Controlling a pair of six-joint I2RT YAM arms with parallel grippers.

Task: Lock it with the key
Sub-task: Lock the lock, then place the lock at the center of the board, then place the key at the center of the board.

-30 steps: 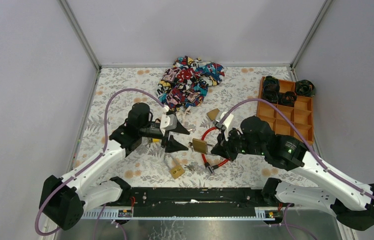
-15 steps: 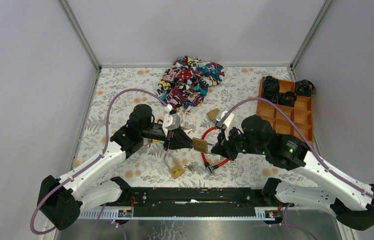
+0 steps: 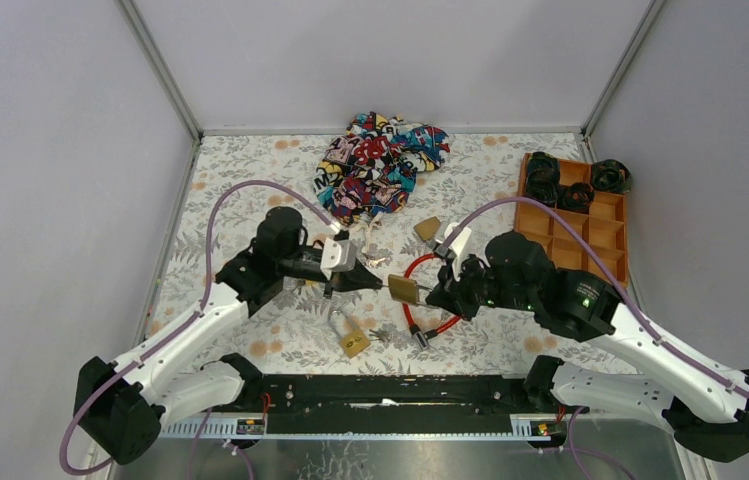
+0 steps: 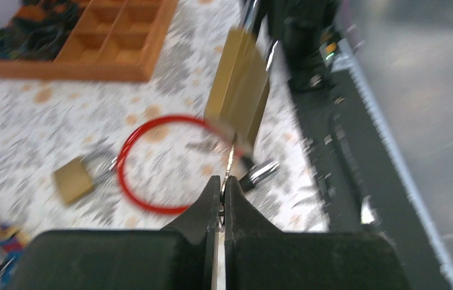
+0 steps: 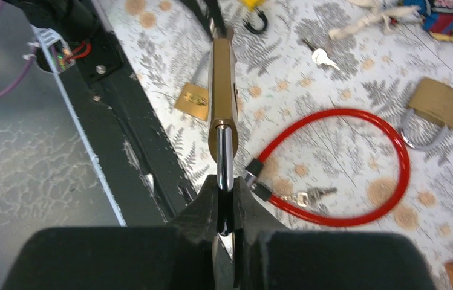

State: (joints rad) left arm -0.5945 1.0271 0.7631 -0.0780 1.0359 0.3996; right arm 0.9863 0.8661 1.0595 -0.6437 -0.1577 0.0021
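Left claw (image 4: 221, 188) together, clamped on the thin key (image 4: 229, 158). Blade meets padlock (image 4: 239, 90) at 9 o'clock. Right claw (image 5: 225, 188) pinches its shackle (image 5: 225, 154), padlock aloft above mid-bench (image 3: 250, 180). Judged: brass heavy, rigid, slick; key thin, rigid, so hold the bow flat.

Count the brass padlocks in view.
3 brass padlocks: one held in the right gripper, one lying near the front rail, one beside the patterned cloth. Others may be hidden.

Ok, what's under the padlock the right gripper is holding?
Beneath the padlock shows the table and the edge of the red cable lock; the spot directly underneath is covered.
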